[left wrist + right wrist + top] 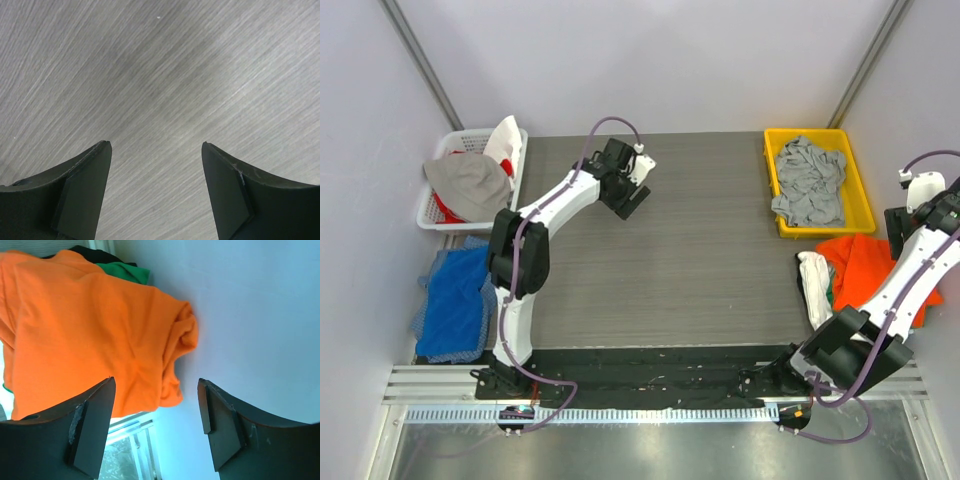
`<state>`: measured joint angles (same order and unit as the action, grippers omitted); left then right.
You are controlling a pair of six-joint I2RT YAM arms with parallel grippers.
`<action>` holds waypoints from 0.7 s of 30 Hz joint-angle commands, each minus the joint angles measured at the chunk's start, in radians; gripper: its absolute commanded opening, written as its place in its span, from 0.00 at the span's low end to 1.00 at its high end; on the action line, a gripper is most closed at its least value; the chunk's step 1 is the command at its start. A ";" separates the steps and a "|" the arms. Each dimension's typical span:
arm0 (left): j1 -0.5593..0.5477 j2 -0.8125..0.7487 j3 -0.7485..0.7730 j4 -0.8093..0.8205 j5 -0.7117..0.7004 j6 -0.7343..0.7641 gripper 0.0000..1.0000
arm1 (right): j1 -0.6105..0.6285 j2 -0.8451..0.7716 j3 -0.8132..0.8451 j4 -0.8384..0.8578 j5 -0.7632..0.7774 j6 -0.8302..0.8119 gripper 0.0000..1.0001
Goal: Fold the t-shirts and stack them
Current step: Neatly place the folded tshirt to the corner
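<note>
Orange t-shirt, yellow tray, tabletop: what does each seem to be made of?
Orange t-shirt: soft matte knit cloth, probably cotton; it drapes and bunches into rolled folds. Yellow tray: likely moulded plastic, smooth, uniform colour with a rounded rim. Tabletop: grey wood-grain surface with a faint sheen, perhaps laminate; fine streaks run across it.

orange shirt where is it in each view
Top external: orange shirt at the right edge, mid-height.
Left wrist: not in it, only table.
Right wrist: orange shirt fills the upper left.
Shared: the pale wall beside it, top external and right wrist.
</note>
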<state>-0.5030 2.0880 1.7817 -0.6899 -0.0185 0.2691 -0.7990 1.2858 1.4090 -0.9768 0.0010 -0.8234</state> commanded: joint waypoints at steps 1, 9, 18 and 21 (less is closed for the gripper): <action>-0.002 -0.097 -0.039 0.047 0.005 -0.007 0.77 | 0.014 0.018 -0.059 0.030 -0.035 0.033 0.74; -0.002 -0.120 -0.068 0.050 -0.017 0.012 0.77 | 0.017 0.092 -0.143 0.090 -0.058 0.061 0.74; -0.002 -0.115 -0.074 0.050 -0.008 0.005 0.78 | 0.017 0.162 -0.223 0.217 -0.009 0.061 0.74; -0.003 -0.118 -0.082 0.050 -0.009 0.009 0.77 | 0.018 0.198 -0.222 0.251 0.034 0.058 0.74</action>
<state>-0.5030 2.0254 1.7130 -0.6685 -0.0261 0.2707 -0.7860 1.4483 1.1915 -0.8124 -0.0189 -0.7780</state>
